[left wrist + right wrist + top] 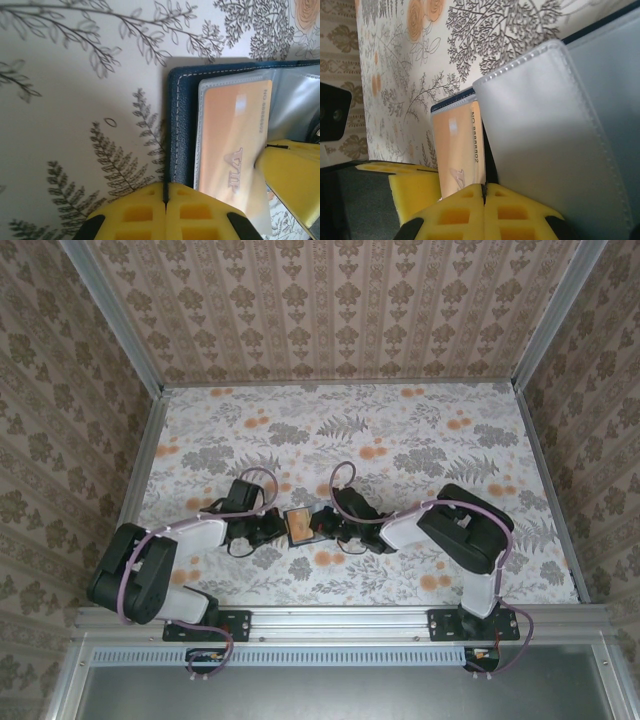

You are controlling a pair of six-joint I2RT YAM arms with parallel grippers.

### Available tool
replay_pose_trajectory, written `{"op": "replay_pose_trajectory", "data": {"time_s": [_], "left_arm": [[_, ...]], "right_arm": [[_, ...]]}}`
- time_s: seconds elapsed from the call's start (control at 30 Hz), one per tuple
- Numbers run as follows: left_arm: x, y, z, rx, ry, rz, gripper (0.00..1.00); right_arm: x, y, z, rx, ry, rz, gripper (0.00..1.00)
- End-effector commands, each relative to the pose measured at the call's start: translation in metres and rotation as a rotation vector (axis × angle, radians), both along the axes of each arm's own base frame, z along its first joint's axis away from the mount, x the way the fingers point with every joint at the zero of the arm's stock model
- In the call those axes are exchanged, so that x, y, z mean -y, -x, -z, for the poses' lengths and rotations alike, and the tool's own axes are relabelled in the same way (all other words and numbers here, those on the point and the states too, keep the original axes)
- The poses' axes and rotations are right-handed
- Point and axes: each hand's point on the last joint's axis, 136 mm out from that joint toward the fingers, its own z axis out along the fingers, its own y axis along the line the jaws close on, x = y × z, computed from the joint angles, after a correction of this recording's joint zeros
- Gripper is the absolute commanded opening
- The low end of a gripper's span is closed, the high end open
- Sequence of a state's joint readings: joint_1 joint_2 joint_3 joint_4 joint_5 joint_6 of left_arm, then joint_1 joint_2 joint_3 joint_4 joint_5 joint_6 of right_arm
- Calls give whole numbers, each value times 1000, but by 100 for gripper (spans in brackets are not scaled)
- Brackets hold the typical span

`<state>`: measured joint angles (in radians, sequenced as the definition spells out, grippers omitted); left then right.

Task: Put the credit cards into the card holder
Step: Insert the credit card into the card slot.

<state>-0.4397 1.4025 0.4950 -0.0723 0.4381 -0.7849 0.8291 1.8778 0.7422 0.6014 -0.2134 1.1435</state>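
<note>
1. Card holder (179,130) lies opened flat on the flowered table (420,440), close in front of the arm bases and between the two grippers. Its navy cover faces down and its plastic pockets face up, which suits a job both arms share.
2. Left gripper (165,192) has its yellow fingers pressed together with nothing visible between them. The tips sit right at the holder's stitched outer edge. It looks placed there as a stop or hold-down, so the light wallet does not slide while the other arm works.
3. Right gripper (484,192) comes in from the opposite side, its fingers likewise pressed together. The left wrist view shows one of its fingers lying over the corner of the pocket. Whether it nips the plastic edge or merely pushes on it cannot be told.
4. An orange credit card (232,135), marked VIP with a number along one side, sits under the clear pocket inside the stitched border. It seems largely seated, though its end by the fingers is hidden, so a last push may be the step in hand.
5. Beyond it, a further clear sleeve (550,130) stands lifted off the cover and looks empty, probably raised to give access.
6. Farthest off are the rest of the table and the patterned walls (330,310).
</note>
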Motion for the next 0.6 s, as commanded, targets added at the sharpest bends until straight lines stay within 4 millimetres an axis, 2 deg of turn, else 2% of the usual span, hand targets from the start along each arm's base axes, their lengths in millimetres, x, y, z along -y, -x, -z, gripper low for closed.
{"op": "replay_pose_trajectory", "data": {"time_s": [0.0,0.17,0.23,0.33,0.4,0.47,0.57], "left_arm": [[-13,-1,13,-23,-78,8,1],[-14,-5,12,-12,-80,15,0],[-14,-8,10,-1,-76,14,0],[-10,-10,11,-4,-55,7,0],[-7,-11,8,-8,-38,7,0],[-9,-10,7,-3,-41,-7,1],[-16,-8,2,1,-58,-21,5]], "right_arm": [[-7,24,18,-70,55,-158,0],[-6,30,17,-60,156,-271,0],[-7,34,20,-72,153,-293,0],[-18,35,21,-91,106,-324,0],[-20,31,17,-83,99,-310,8],[-17,25,9,-46,107,-291,11],[-1,16,-5,0,157,-259,19]]}}
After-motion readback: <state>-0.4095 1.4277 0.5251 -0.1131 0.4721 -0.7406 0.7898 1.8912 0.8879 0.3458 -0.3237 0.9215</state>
